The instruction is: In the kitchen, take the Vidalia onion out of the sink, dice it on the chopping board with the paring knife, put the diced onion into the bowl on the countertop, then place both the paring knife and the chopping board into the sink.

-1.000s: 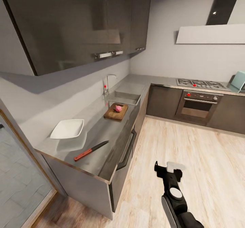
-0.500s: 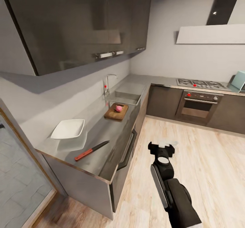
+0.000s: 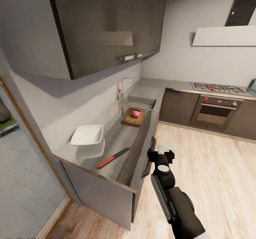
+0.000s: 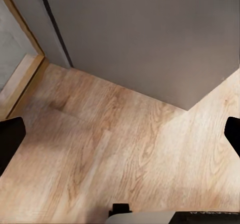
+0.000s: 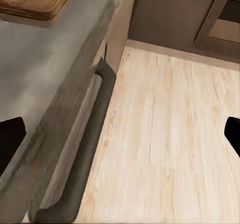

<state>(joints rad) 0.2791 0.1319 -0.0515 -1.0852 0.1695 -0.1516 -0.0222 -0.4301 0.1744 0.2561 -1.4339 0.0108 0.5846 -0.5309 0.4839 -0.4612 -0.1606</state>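
The onion already sits on the chopping board, just beside the sink at twelve o'clock; so I judge fetching the paring knife is in hand; it lies on the countertop at ten o'clock, near the bowl. The right gripper hovers off the counter edge, its fingers spread wide and empty; the left gripper, above the floor, is wide too. Next, the right arm must swing over the handle. Compared with a second ago, the view has shifted and the arm is nearer the counter.
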